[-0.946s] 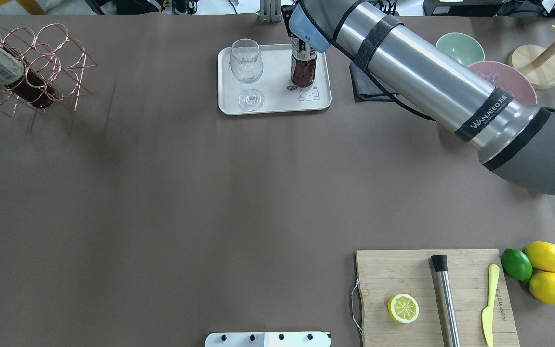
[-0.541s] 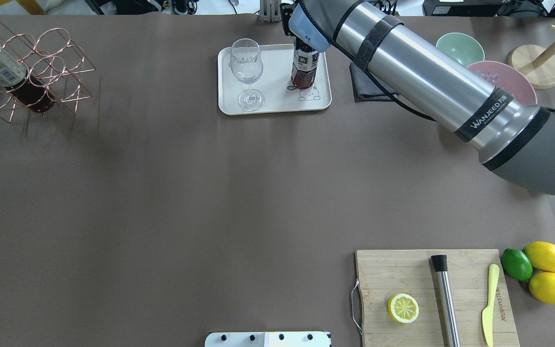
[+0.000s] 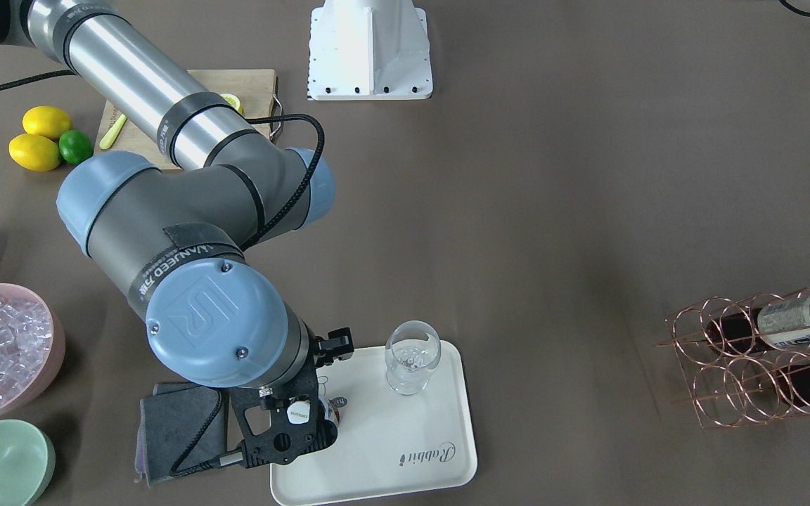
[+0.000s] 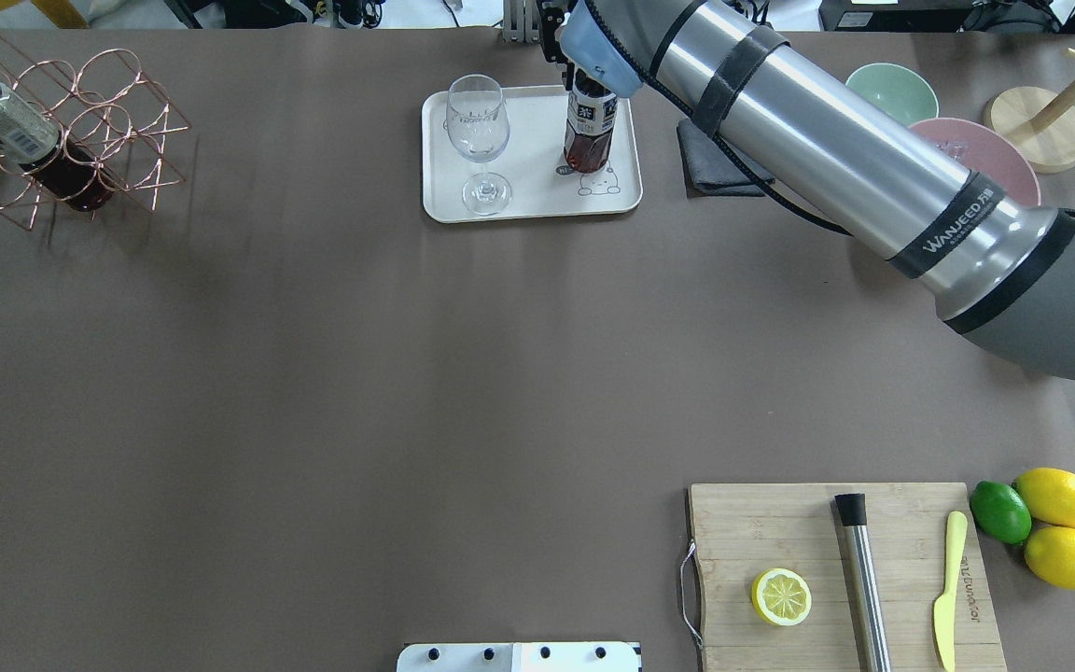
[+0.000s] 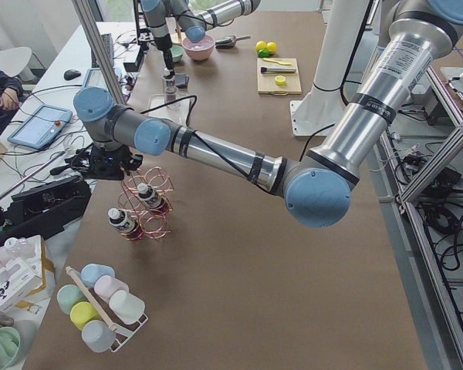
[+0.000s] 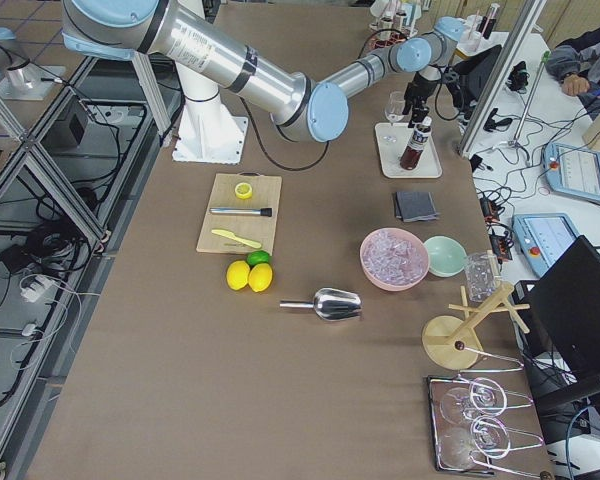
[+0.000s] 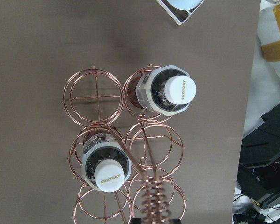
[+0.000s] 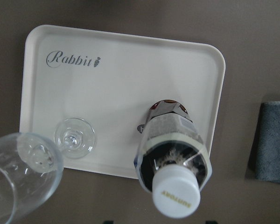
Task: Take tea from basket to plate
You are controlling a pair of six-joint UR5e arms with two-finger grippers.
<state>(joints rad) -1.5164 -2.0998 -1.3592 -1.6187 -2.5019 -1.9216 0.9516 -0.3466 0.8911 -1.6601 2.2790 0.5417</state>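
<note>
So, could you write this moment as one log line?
tea: upright on plate, beside wine glass | right gripper: open, over its cap | basket: two bottles inside | left gripper: state unclear

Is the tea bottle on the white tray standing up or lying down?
Upright. The tea bottle stands on its base on the tray, white cap on top, beside the wine glass.

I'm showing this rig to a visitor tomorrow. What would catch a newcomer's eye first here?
Most likely the big silver right arm, stretched across the table to its far side. Under its end a tea bottle stands upright on the cream plate, beside an empty wine glass. At the far left corner, the copper basket holds two more bottles.
</note>
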